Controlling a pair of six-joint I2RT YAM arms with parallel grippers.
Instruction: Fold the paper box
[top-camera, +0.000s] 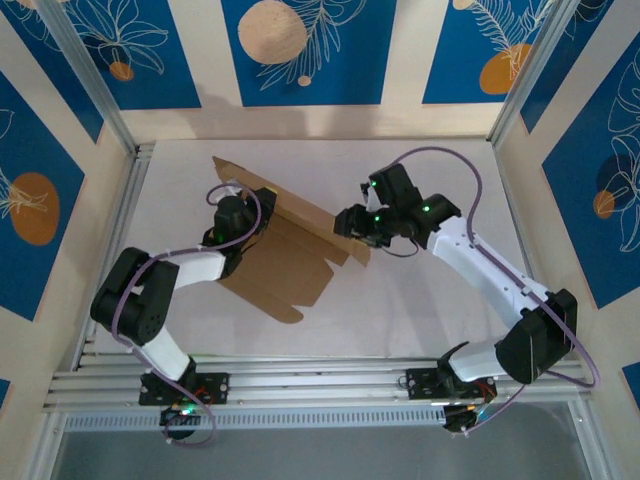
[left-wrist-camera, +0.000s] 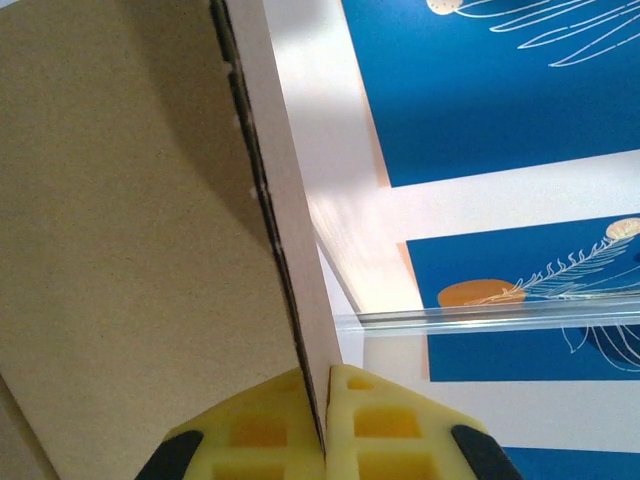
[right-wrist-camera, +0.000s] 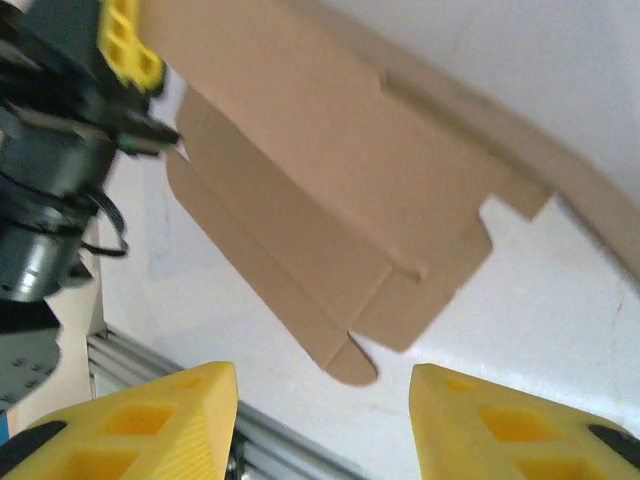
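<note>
1. Paper box, top view: plain brown sheet on the white table, one panel raised. Left gripper at that panel, right gripper near its far end.
2. Left wrist: left gripper pinched tight on the paper box at its upright edge.
3. Right wrist: right gripper fingers apart, nothing between them, above the paper box.

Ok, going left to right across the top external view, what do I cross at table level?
Left arm's elbow → left gripper → paper box → right gripper → right arm's elbow. The left gripper is clamped on the box's upturned edge, and the right gripper is open at its right end.
</note>
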